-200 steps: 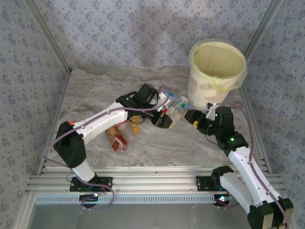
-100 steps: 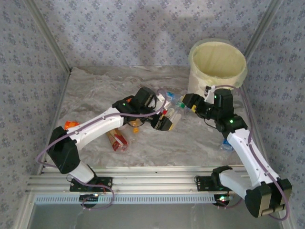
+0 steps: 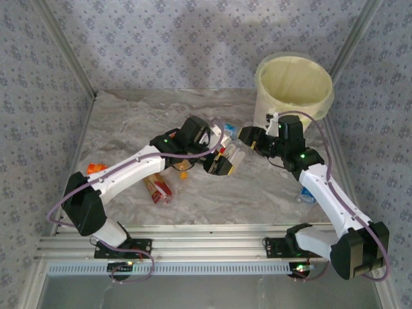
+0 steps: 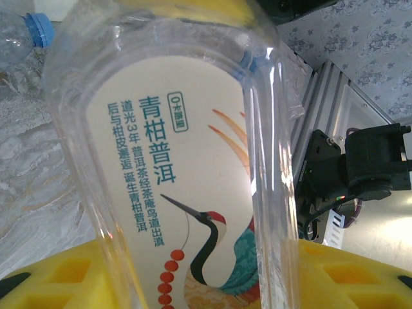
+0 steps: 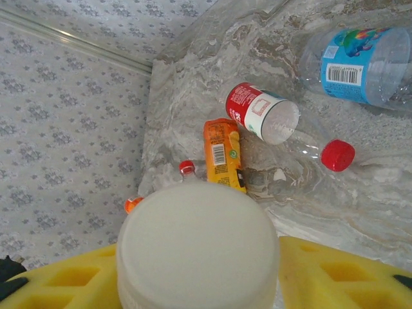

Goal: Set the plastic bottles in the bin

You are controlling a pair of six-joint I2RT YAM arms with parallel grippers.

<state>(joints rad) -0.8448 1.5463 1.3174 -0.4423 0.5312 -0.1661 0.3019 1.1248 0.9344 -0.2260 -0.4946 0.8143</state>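
Marbled grey worktop (image 3: pixel 129 122), patterned walls. Left jaws clamp a clear bottle (image 4: pixel 174 161) near the bin (image 3: pixel 265 116). Right jaws close against its white end (image 5: pixel 196 241). Other bottles (image 3: pixel 158 187) lie loose.

Glossy clear plastic bottle (image 4: pixel 167 129); matt marbled table (image 3: pixel 129 122).

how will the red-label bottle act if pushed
The red-label bottle lies on its side on the table, so it would probably roll. It looks clear and empty, so it is likely light and quick to skid. Its see-through wall may dent if squeezed.
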